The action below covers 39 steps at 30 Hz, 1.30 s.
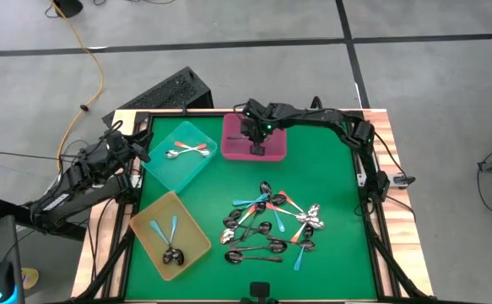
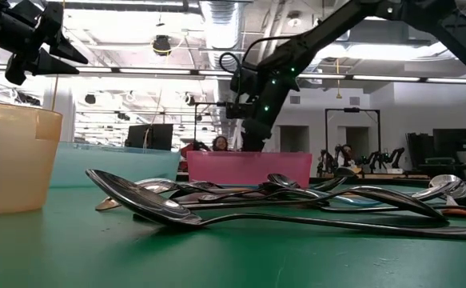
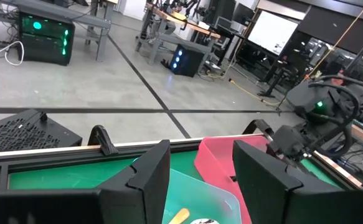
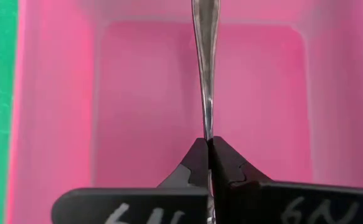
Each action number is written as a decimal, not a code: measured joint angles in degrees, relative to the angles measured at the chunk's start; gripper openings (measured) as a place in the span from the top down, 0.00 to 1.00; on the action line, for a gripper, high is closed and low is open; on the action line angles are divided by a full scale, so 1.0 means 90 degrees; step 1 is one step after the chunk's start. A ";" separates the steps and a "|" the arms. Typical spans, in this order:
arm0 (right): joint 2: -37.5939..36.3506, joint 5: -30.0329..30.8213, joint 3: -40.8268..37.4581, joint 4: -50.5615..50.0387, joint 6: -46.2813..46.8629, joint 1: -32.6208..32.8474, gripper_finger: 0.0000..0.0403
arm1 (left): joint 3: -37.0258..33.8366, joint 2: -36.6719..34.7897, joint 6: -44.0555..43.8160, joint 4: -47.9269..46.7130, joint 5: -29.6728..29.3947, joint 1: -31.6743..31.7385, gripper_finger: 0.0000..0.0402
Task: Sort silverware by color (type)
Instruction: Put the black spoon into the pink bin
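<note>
High view, three trays, teal tray (image 1: 197, 165) two spoons, yellow tray (image 1: 148, 221) two.

Three plastic trays (image 1: 176, 153) on the green table: one teal, one pink, one yellow. Two spoons (image 1: 188, 151) lie in the teal tray, two in the yellow; the pile at five o'clock is too tangled to count.

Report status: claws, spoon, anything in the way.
Right claw shut on dark spoon over pink tray. Left claw part open, empty, beside teal tray. Nothing blocking.
</note>
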 joint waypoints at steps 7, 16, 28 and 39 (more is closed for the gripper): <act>0.0005 0.0000 -0.0182 0.0267 0.0211 -0.0012 0.98 | 0.0000 -0.0001 0.0000 0.0000 0.0000 0.0000 0.61; 0.0007 -0.0015 -0.0182 0.0477 0.0236 -0.0012 0.98 | 0.0000 -0.0001 0.0002 0.0000 -0.0002 0.0000 0.61; 0.0007 -0.0052 -0.0182 0.0544 0.0332 -0.0012 0.98 | 0.0000 -0.0001 0.0004 0.0000 -0.0002 -0.0002 0.61; 0.0007 -0.0201 -0.0182 0.0458 0.0486 -0.0047 0.97 | 0.0000 -0.0001 0.0002 0.0000 -0.0002 -0.0002 0.61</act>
